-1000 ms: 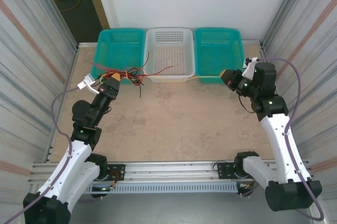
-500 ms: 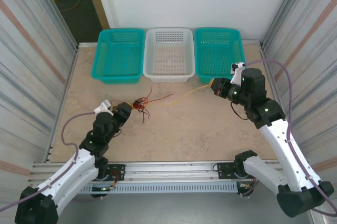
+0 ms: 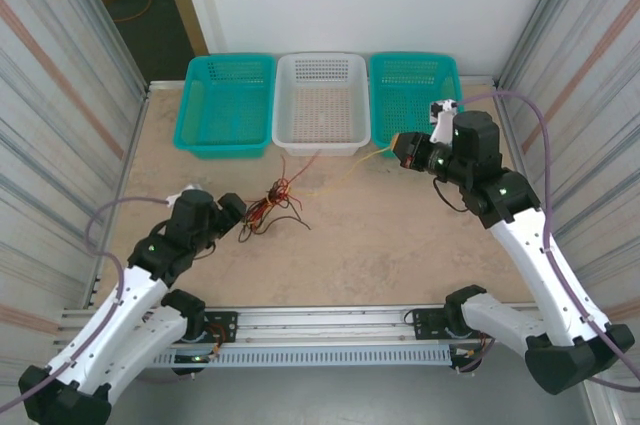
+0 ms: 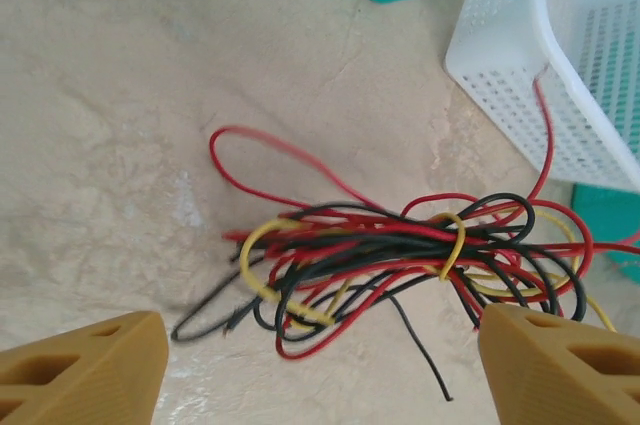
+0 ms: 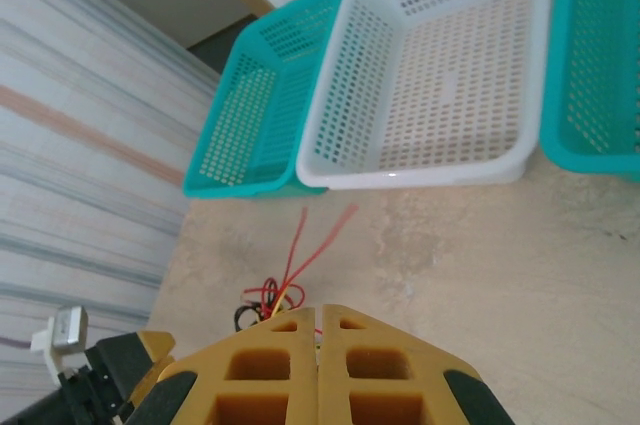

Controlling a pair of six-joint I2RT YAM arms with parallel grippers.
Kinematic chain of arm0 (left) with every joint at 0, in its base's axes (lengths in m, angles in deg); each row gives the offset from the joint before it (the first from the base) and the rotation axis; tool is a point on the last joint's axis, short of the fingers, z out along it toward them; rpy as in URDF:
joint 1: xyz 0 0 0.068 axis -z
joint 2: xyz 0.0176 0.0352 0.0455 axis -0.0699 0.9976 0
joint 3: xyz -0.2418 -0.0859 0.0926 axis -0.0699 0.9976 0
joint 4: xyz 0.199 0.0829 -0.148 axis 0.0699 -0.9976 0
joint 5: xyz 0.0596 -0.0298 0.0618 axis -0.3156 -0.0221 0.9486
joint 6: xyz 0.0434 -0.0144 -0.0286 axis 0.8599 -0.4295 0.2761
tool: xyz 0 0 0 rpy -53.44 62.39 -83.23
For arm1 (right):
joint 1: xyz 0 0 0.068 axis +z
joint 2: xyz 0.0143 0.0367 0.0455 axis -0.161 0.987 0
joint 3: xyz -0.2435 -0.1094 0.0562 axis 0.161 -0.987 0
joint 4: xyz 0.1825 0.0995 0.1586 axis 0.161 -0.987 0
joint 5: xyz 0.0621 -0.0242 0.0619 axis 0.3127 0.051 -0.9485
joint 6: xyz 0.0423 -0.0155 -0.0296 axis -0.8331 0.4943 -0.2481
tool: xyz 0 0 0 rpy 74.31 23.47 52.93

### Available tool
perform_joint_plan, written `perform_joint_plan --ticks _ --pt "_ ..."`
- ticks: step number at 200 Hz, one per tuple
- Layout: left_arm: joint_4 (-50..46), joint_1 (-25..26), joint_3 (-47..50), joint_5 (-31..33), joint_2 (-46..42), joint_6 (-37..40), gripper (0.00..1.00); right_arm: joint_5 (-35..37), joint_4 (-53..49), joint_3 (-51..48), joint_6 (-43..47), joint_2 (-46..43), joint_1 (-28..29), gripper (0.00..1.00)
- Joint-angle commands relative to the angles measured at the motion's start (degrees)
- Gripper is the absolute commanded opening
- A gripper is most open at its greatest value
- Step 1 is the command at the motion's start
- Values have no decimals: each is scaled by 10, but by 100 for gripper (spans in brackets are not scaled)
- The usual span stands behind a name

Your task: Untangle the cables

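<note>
The cables [image 3: 268,207], a tangle of thin red, black and pale yellow wires, lie on the table in front of the white basket [image 3: 320,148]. My left gripper [image 3: 233,212] is open just to the left of the tangle. In the left wrist view its fingers [image 4: 95,370] stand wide apart, with the cables [image 4: 400,255] lying ahead of them and nothing held. My right gripper [image 3: 404,150] is shut on a pale yellow cable [image 3: 345,173] that runs in a slack curve from the tangle up to it. In the right wrist view the right gripper [image 5: 318,320] covers most of the cables [image 5: 268,297].
Three baskets stand along the far edge: a teal basket [image 3: 228,149] on the left, the white one in the middle, and a teal basket [image 3: 455,85] on the right. One red cable end [image 4: 545,135] sticks up just short of the white basket. Metal walls close both sides.
My left gripper carried the tangle back from the baskets, opened and let it drop on the table. The right gripper shifted left, still holding the yellow cable.
</note>
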Motion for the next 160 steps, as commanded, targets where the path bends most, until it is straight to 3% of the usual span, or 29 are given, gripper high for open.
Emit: perform_joint_plan --ticks 1,31,60,90,126,160 --pt "-29 -4 -43 -47 48 170 77 0 -10 33 32 14 12 0" --pt "-16 -4 -97 -106 169 301 74 1 -9 38 32 21 18 0" --pt "-7 -3 -105 -156 249 300 66 2 -5 37 28 25 19 0" --pt "33 -3 -74 -216 237 269 66 6 4 39 22 31 19 0" --pt "13 -4 -47 -206 195 258 70 9 4 60 22 49 13 0" --pt "-5 -3 -24 -230 195 251 62 5 5 67 14 64 3 0"
